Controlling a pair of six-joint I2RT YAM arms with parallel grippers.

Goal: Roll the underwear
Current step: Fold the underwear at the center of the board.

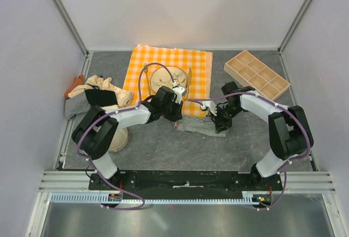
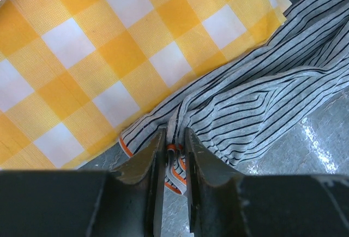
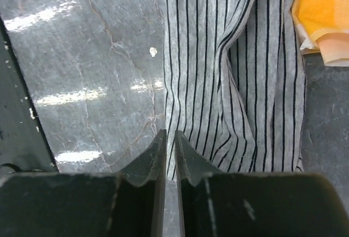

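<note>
A grey-and-white striped underwear (image 1: 197,125) lies on the grey table just in front of the checked tablecloth (image 1: 169,71), between my two grippers. My left gripper (image 1: 177,117) is shut on its orange-trimmed waistband corner (image 2: 175,163) at the left end. In the left wrist view the left gripper (image 2: 174,139) sits over the creased striped cloth (image 2: 262,101). My right gripper (image 1: 219,122) is at the right end. In the right wrist view the right gripper (image 3: 170,139) is nearly closed, with the edge of the striped cloth (image 3: 229,84) between its jaws.
A pile of other underwear (image 1: 98,94), cream, black, orange and striped, lies at the left. A plate (image 1: 166,78) with cutlery sits on the tablecloth. A wooden compartment tray (image 1: 256,73) stands at the back right. A white bowl (image 1: 119,139) is beside the left arm.
</note>
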